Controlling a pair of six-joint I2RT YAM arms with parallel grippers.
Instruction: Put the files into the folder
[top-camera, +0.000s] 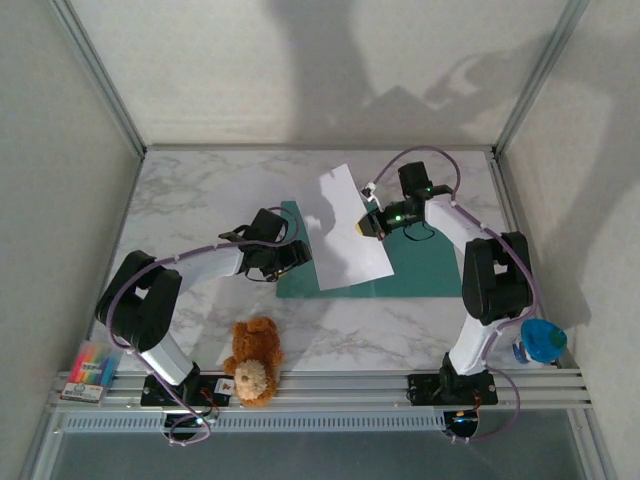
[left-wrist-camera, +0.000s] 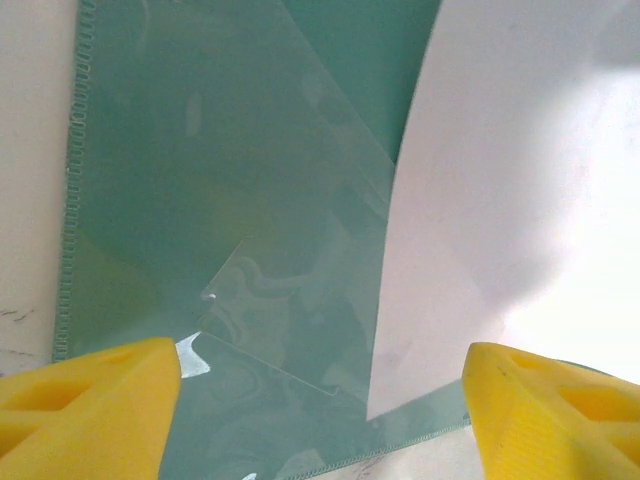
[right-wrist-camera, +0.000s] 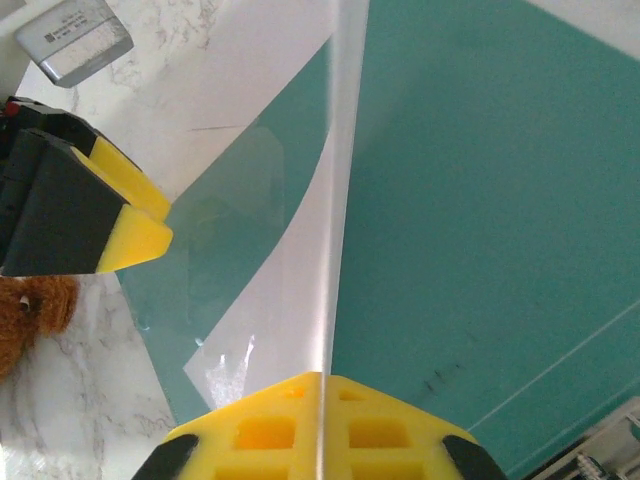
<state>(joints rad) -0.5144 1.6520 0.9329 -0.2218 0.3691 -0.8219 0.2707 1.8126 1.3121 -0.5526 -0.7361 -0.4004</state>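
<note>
Files (top-camera: 350, 228) edge-on in clenched right pincer (right-wrist-camera: 322, 385), left pincer (left-wrist-camera: 320, 388) agape over folder (left-wrist-camera: 200, 150)

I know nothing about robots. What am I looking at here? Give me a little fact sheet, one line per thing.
folder: teal, flat on the marble table
paper sheet: white, partly lifted, overlapping the folder
right gripper: shut on the sheet's edge
left gripper: open, above the folder's left edge
teddy bear: near edge, by the left arm's base
</note>
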